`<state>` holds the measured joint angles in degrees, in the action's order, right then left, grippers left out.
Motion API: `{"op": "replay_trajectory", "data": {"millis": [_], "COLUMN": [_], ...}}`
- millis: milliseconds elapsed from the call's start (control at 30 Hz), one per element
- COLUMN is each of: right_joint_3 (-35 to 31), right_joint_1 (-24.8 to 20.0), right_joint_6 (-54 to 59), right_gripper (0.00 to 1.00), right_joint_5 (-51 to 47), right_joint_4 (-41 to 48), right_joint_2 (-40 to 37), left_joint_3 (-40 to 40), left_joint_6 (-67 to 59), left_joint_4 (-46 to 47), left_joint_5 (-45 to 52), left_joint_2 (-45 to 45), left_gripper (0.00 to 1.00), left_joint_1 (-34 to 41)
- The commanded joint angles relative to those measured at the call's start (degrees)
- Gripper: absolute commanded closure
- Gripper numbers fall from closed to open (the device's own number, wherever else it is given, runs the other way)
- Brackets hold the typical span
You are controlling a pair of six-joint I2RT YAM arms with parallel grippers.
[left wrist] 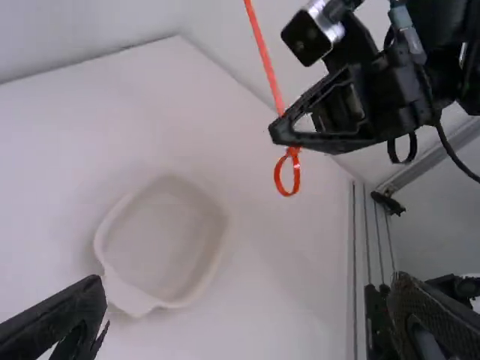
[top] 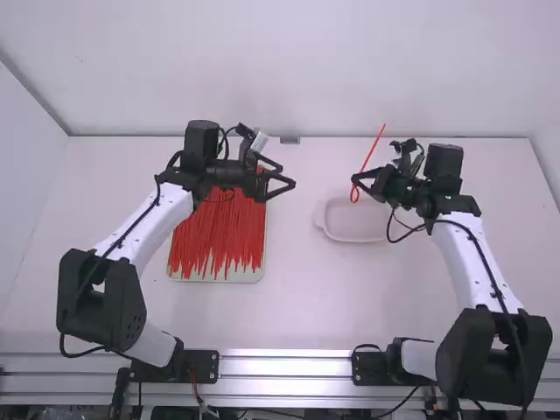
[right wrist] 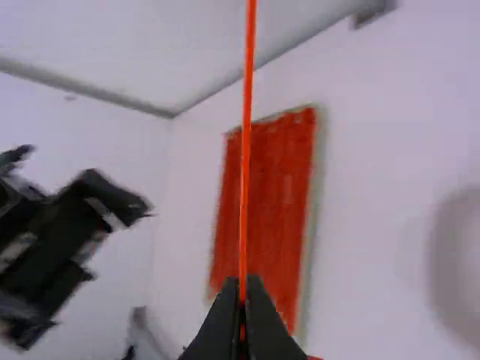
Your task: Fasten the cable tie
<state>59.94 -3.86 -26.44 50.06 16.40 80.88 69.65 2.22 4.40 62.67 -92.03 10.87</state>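
Cable tie (top: 374, 144) is up in the air, just beyond the white dish's (top: 328, 223) far rim, near the middle of that rim, and it's not touching the dish. I see the right gripper (top: 360, 185) clamped onto it, fingers pressed tight together with the red strap pinched between them. In my right wrist view the strap (right wrist: 246, 150) runs straight out from the closed fingertips (right wrist: 225, 315). From the left wrist camera I get the best look: a small closed red loop (left wrist: 286, 172) hangs just under the right gripper's tip (left wrist: 277, 133), above the table just beyond the dish (left wrist: 101, 240), and the long tail slants up and away from it.

The left gripper (top: 278, 179) sits well apart from the dish, out to its left-arm side, above the far end of the tray (top: 214, 278) piled with red ties (top: 219, 236). Its fingers (left wrist: 60, 322) are spread wide and I see nothing between them; it isn't touching the tie or the dish.
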Motion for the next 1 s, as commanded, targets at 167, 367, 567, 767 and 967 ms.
{"op": "replay_trajectory", "data": {"millis": [167,367,567,767,967], "right_joint_3": [1.1,1.1,1.1,1.1,1.2], "right_joint_1": [4.0,6.2,6.1,6.1,6.1], "right_joint_6": [6.1,6.3,7.1,7.3,7.1], "right_gripper": [1.0,1.0,1.0,0.94,0.01], "right_joint_5": [-19.6,-28.7,-29.6,-30.8,-30.8], "right_joint_4": [0.3,0.3,0.2,0.3,0.2], "right_joint_2": [7.9,16.2,21.7,26.1,26.7], "left_joint_3": [-4.2,-5.0,-5.0,-5.0,-5.0], "left_joint_6": [0.1,0.1,-0.1,-0.1,-0.1], "left_joint_4": [-0.3,0.1,-0.5,-0.5,-1.8], "left_joint_5": [-0.7,-0.6,-0.6,-0.6,-0.6], "left_joint_2": [0.0,0.0,0.0,0.0,0.0], "left_gripper": [0.01,0.01,0.01,0.01,0.01], "left_joint_1": [-2.6,-3.5,-3.8,-4.2,-4.2]}}
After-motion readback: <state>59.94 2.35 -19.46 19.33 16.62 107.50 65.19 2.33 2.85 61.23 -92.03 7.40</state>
